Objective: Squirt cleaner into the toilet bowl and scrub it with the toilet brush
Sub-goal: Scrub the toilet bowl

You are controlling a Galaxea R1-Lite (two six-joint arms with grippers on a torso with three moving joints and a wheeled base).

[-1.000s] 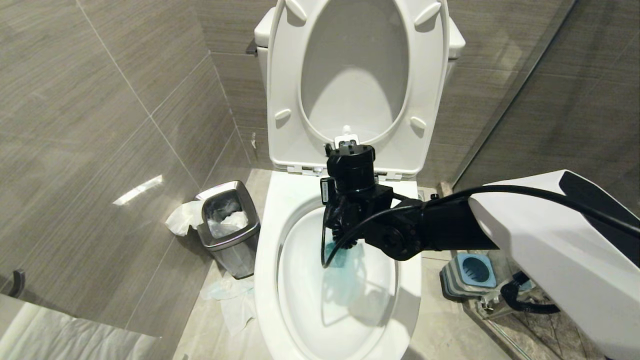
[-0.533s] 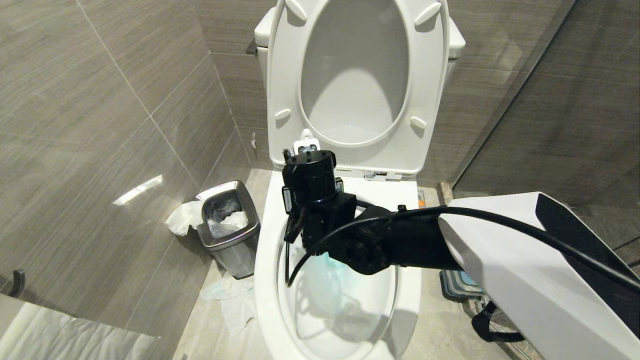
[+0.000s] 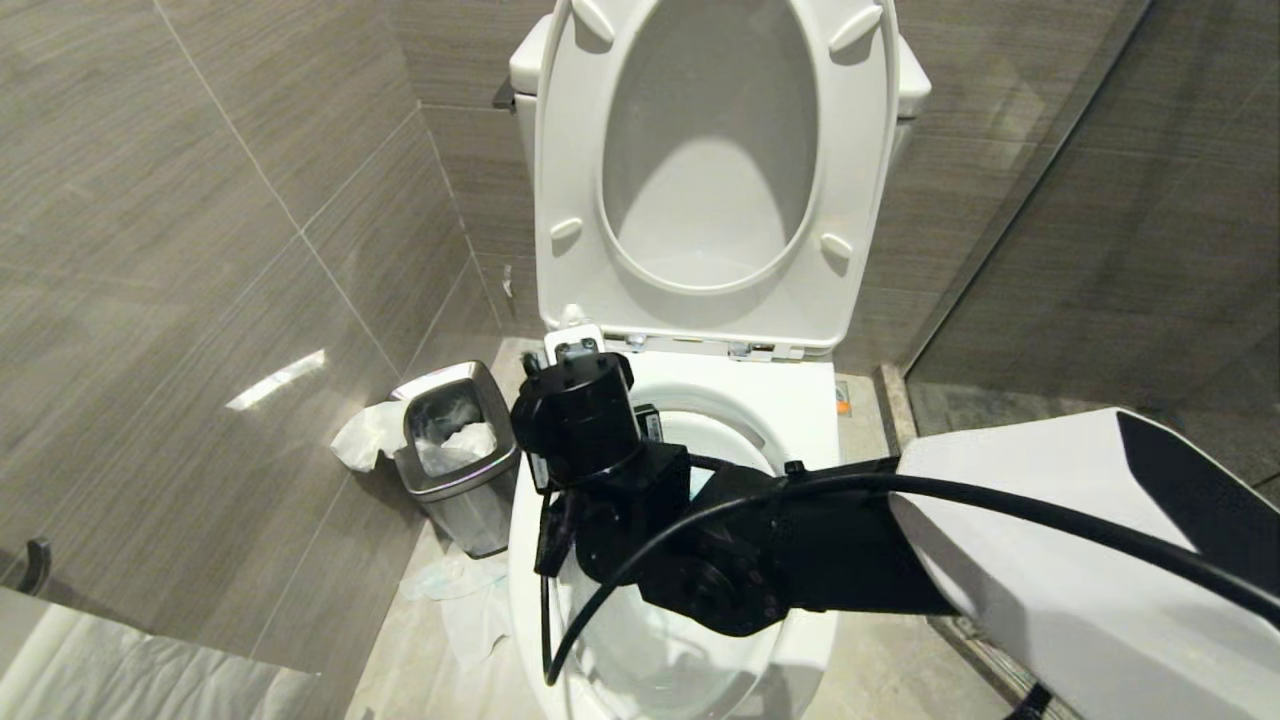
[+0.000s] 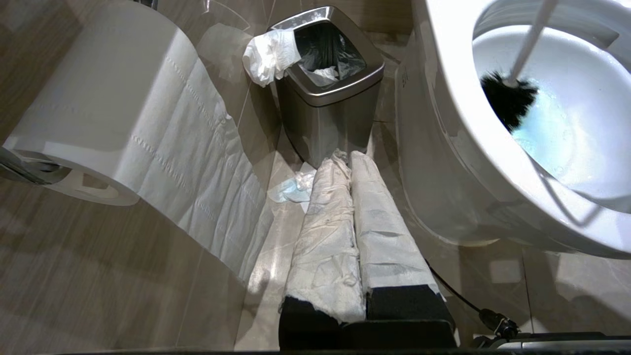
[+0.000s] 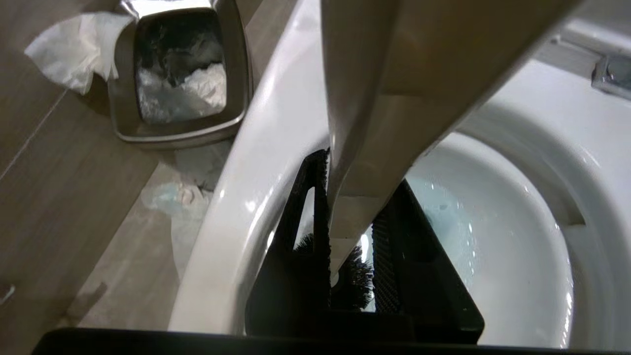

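Tiled wall (image 3: 200, 250): filling the left of the head view, grey, catching a streak of light

Paper roll (image 4: 98, 113): hanging at the upper left of the left wrist view, its loose sheet trailing down toward the lower centre

Waste bin (image 3: 455, 450): standing left of centre in the head view, just beside the toilet, white tissue (image 3: 365, 437) spilling over its left edge and crumpled paper (image 3: 450, 590) lying on the floor below it

Left gripper (image 4: 352, 172): reaching up from the bottom centre of its own wrist view, its two paper-wrapped fingers (image 4: 325, 231) pressing together with nothing between them, pointing toward the bin's base

Right gripper (image 5: 345, 231): showing at lower centre in the right wrist view, its black fingers (image 5: 399, 246) clamping the white handle; in the head view its black wrist is hanging over the bowl's left rim

The toilet brush (image 4: 508, 96): standing inside the bowl, black bristle head pressing against the inner wall in the upper right of the left wrist view, beside a patch of blue cleaner (image 4: 547, 123); the handle's flat end is showing above the wrist in the head view

The toilet bowl (image 3: 800, 400): occupying the centre of the head view, seat and lid (image 3: 715, 170) standing raised at top centre

Right arm (image 3: 1080, 540): entering from the lower right, white shell and black cable crossing the bowl's right rim
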